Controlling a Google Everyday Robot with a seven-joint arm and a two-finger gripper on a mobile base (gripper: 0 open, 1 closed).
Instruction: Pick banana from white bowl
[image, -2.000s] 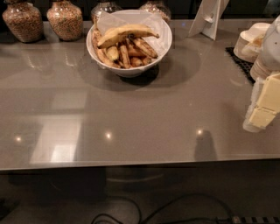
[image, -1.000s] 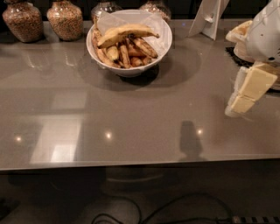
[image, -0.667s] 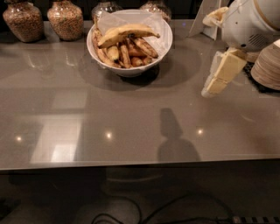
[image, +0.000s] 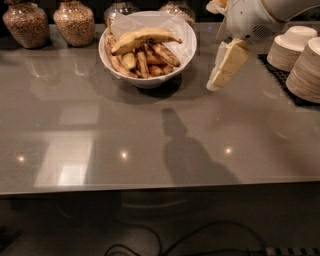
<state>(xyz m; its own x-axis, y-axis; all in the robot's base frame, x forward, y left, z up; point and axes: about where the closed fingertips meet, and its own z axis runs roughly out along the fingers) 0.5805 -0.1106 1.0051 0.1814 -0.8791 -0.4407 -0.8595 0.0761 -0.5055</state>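
The gripper (image: 214, 85) hangs above the grey countertop (image: 90, 135) at about 1 o'clock in the view, at the end of a white arm (image: 250, 17) that comes in from the top right corner. It tilts down towards 7 o'clock and holds nothing (whether it is spread or closed I cannot tell from this side). It sits just beside the white bowl (image: 150, 81), at the bowl's 3 o'clock, and does not touch it.

The bowl stands at 12 o'clock on the countertop, lined with white paper (image: 182, 37). The banana (image: 142, 37) lies across the top of the pile inside, its dark tip pointing to 3 o'clock. Smaller brown-streaked bananas (image: 142, 62) lie under it.

At 10 to 11 o'clock stand two jars of grain (image: 26, 24) (image: 74, 22), with two more glass jars (image: 120, 9) behind the bowl. At 2 to 3 o'clock, stacks of beige bowls (image: 290, 47) rest on a black mat (image: 277, 70). The arm's shadow (image: 185, 150) falls on the countertop at 6 o'clock of the gripper.
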